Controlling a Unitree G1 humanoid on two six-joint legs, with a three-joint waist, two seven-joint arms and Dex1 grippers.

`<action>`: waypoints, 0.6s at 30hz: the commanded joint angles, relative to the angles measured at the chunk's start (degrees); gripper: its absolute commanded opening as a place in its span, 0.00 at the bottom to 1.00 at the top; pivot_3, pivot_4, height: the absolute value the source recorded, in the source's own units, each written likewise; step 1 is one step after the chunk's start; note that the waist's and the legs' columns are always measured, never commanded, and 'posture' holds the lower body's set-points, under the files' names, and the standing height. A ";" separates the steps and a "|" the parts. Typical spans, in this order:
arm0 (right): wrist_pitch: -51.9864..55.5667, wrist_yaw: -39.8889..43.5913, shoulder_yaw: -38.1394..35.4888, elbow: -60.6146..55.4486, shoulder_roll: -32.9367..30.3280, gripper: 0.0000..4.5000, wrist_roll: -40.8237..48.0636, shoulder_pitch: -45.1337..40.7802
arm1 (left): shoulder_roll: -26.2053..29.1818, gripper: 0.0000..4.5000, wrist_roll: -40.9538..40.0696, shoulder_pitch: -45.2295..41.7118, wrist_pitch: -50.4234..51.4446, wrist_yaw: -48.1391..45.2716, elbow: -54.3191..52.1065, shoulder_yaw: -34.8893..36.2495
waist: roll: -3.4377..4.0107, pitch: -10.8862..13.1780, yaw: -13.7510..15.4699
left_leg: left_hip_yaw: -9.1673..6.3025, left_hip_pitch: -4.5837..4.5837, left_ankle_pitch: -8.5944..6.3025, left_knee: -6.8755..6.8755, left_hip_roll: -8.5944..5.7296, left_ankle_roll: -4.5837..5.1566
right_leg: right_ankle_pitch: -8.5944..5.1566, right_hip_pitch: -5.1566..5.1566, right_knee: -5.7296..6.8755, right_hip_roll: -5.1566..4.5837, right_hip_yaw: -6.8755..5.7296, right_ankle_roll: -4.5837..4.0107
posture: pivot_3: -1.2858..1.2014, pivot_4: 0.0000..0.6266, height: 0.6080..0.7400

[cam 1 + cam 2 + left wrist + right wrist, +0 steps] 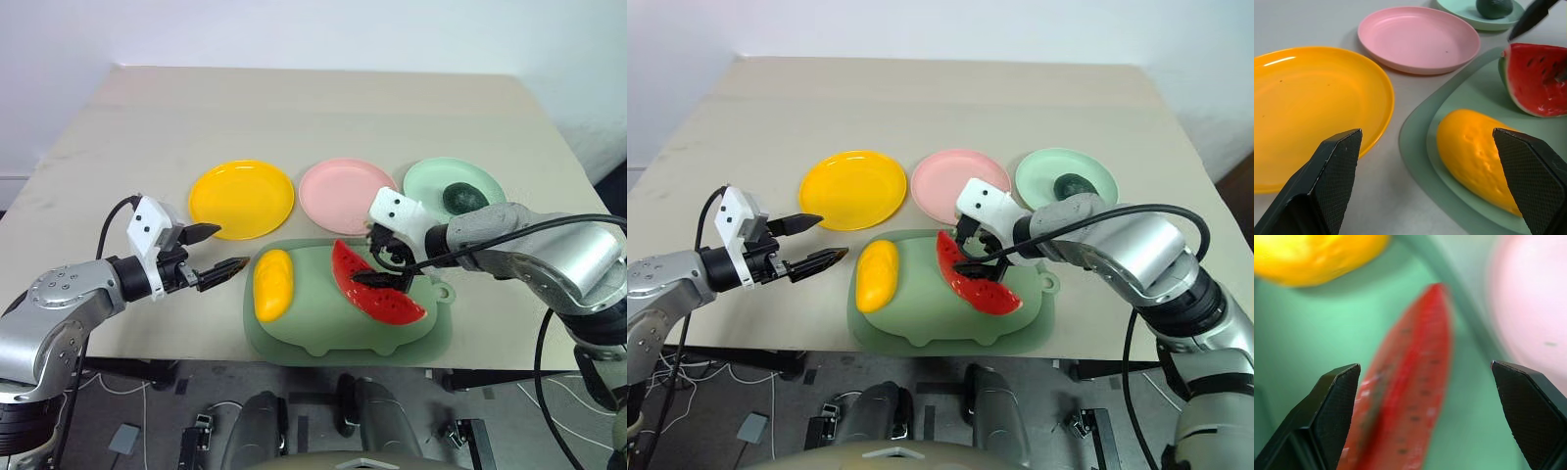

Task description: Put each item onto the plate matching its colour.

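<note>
A yellow-orange mango [272, 284] and a red watermelon wedge [384, 296] lie on a large green mat [343, 341]. Behind the mat stand a yellow plate [241, 199], a pink plate [345, 194] and a pale green plate [431, 178]. The dark green avocado [462, 197] rests on the pale green plate. My right gripper [380, 258] is open, tilted down just over the watermelon's upper end, its fingers on either side of the wedge [1405, 396]. My left gripper [217, 251] hovers open and empty beside the mat's left edge, pointing toward the mango [1474, 161].
The beige table stretches far behind the plates. Its front edge runs just below the mat. A small loop tab [444, 292] sticks out of the mat's right side. Black cables hang from both arms.
</note>
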 commanded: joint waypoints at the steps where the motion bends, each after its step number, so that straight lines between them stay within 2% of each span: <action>1: -2.34 2.38 1.43 -2.30 -1.44 1.00 -3.13 1.83 | -0.19 1.00 -0.03 0.13 -1.35 0.18 -1.70 1.10 | -0.01 0.00 0.14 | -0.01 0.00 0.00 0.00 -0.01 0.00 | 0.00 0.01 -0.01 -0.01 0.00 0.00 | 0.52 0.24 1.00; 6: -2.69 3.81 2.33 -3.26 -1.86 1.00 -5.96 4.85 | -0.50 1.00 -0.21 1.25 -1.38 0.70 -2.63 1.58 | -0.01 0.00 0.02 | 0.00 0.00 0.00 0.01 0.00 0.00 | 0.00 0.01 0.00 -0.02 -0.01 0.00 | 0.52 0.24 1.00; 9: -5.71 4.67 4.25 -1.79 -3.62 0.87 -10.54 5.85 | -0.50 1.00 -0.19 1.37 -1.46 0.87 -2.64 1.68 | -0.01 0.00 0.02 | 0.00 0.02 0.00 0.01 0.00 -0.01 | 0.00 0.01 0.01 0.00 -0.01 0.00 | 0.52 0.24 1.00; 10: -6.32 5.12 4.34 -1.37 -3.82 0.79 -11.34 5.98 | -0.47 1.00 -0.17 1.33 -1.52 0.90 -2.56 1.67 | -0.01 0.00 0.03 | 0.00 0.02 0.00 0.01 0.00 -0.01 | 0.00 0.01 0.00 0.00 -0.01 0.00 | 0.52 0.24 1.00; 13: -7.07 6.43 3.56 -0.71 -3.42 0.64 -12.33 5.58 | -0.35 1.00 -0.15 1.16 -1.70 0.92 -2.36 1.62 | -0.02 -0.01 0.03 | 0.00 0.05 0.00 0.02 0.00 -0.01 | 0.00 0.04 0.00 -0.01 -0.01 0.00 | 0.52 0.24 1.00; 18: -8.33 8.39 0.04 2.82 -0.79 0.60 -13.34 -0.31 | -0.21 1.00 -0.19 1.21 -1.71 0.97 -2.41 1.71 | -0.01 0.00 0.02 | 0.00 0.03 0.01 0.04 0.00 -0.01 | 0.00 0.04 0.01 -0.01 -0.01 -0.01 | 0.52 0.24 1.00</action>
